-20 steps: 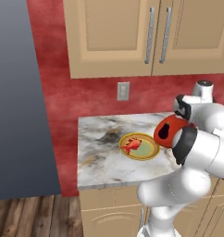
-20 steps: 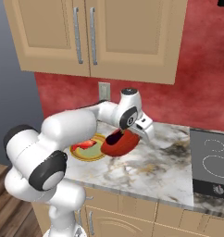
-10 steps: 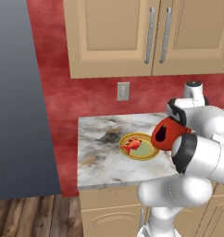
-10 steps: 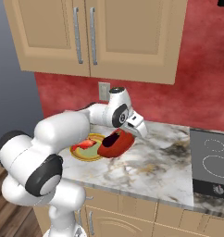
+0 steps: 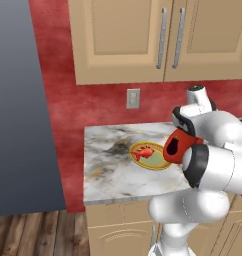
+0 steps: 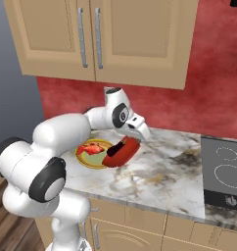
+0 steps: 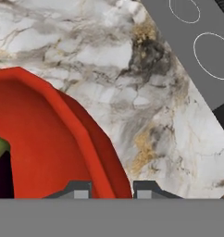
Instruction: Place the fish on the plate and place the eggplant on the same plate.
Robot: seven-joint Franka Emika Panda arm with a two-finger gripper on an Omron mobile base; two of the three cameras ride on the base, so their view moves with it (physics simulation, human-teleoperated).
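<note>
in the hand view the gripper (image 7: pixel 112 190) is seen with its jaws drawn narrow on the rim of a red bowl (image 7: pixel 44 139), one fingertip inside the wall and one outside. the bowl is held tilted above the marble desk (image 7: pixel 146 92), and the eggplant (image 7: pixel 0 173) is seen lying inside it at about 8 o'clock of that view, dark purple with a green stem end.

in the right base view the gripper (image 6: pixel 132 138) is found at the end of the white arm, reaching over the desk (image 6: pixel 159 176), with the bowl (image 6: pixel 121 152) hanging tipped from it and the eggplant (image 6: pixel 118 146) seen as a dark streak inside. just beside the bowl, at its 9 o'clock, the plate (image 6: pixel 91 159) is seen flat on the desk, and the fish (image 6: pixel 91 148) is lying on it.

in the left base view the bowl (image 5: pixel 177 148) is shown partly hidden by the arm, its opening turned toward the camera, with the eggplant (image 5: pixel 173 145) inside. the plate (image 5: pixel 152 156) is at its 9 o'clock, the fish (image 5: pixel 145 151) resting on its pale centre.

farther back, a stove top (image 6: pixel 225 171) is set at the desk's 3 o'clock end, and a wall outlet (image 5: pixel 133 98) and wooden cabinets (image 5: pixel 158 40) are seen on the red wall.
</note>
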